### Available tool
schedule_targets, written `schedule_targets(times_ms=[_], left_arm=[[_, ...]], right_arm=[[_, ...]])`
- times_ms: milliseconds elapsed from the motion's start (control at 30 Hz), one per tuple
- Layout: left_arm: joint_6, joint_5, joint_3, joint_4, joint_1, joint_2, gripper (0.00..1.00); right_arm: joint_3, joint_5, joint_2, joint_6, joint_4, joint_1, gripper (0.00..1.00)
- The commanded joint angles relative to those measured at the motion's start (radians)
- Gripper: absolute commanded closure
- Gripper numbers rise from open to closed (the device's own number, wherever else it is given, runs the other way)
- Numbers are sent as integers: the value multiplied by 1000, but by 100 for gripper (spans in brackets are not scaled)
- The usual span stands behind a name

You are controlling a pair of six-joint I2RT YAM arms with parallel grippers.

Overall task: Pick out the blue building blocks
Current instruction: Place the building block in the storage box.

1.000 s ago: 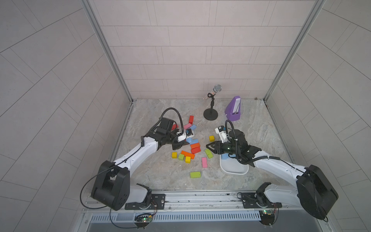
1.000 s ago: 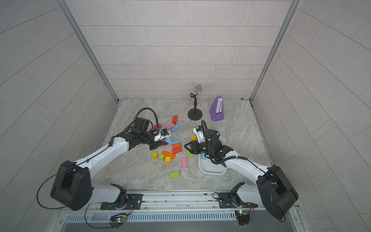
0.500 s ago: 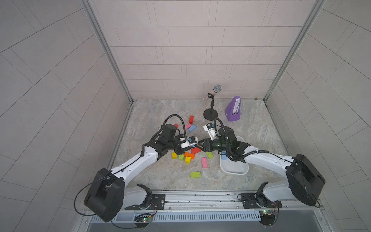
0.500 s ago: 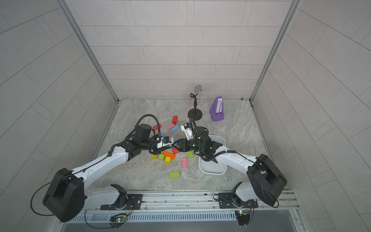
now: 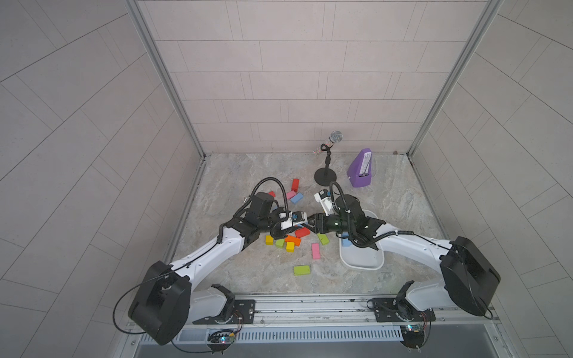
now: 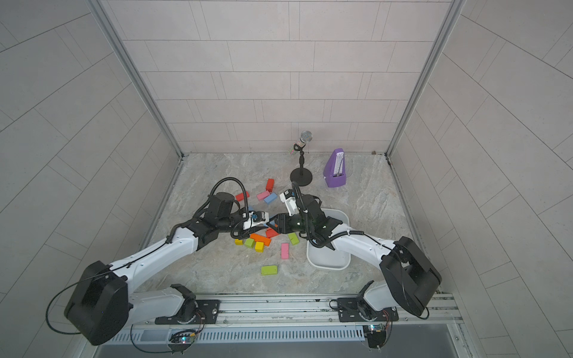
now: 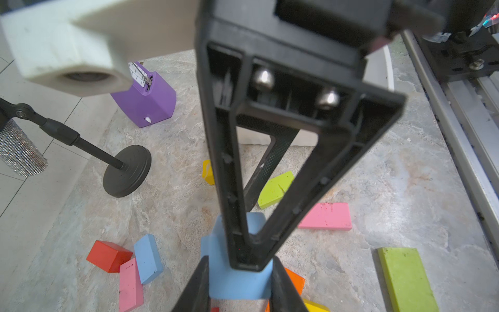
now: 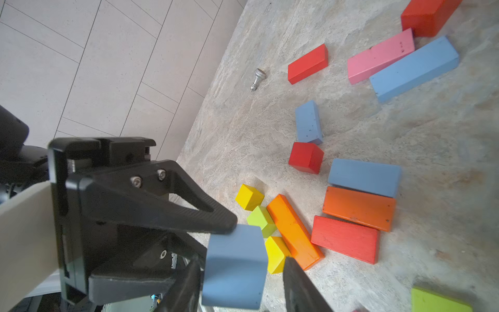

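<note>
I have the left gripper [image 7: 239, 289] clamped on a blue cube [image 8: 235, 266], held clear of the table [image 5: 248, 272] above the coloured pile [image 8: 294, 229]. The right gripper [image 8: 243, 286] meets it head-on, its jaws part-open astride the same cube, with a gap showing on one side. Other blue bricks [image 8: 364, 177] lie loose on the table, and a blue block [image 5: 346, 244] shows in the white tray [image 5: 361, 263].

Light was bright, soft and even, leaving only faint shadows on the grey marbled table [image 5: 263, 279]. Both top views were sharp, with the pale tiled walls [image 5: 279, 77] bowed at the edges. Wrist views blurred whatever sat nearest the lens.
</note>
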Motion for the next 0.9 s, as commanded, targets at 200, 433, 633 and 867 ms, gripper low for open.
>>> schedule_targets(times_ms=[200,433,633,867], left_arm=[[-29,28,-26,60,-10,-18,81],[-104,29,-31,86,-13,-13,37],[-230,28,-23,133,-14,12,23],[-275,36,-5,139,-16,47,23]], right_arm=[[8,-49,-14,-3,23,-8,77],[-22,7,-114,-72,-116,-75,85],[-30,439,-318,-274,-632,-108,85],[-109,669,-384,-255,-927,-139,85]])
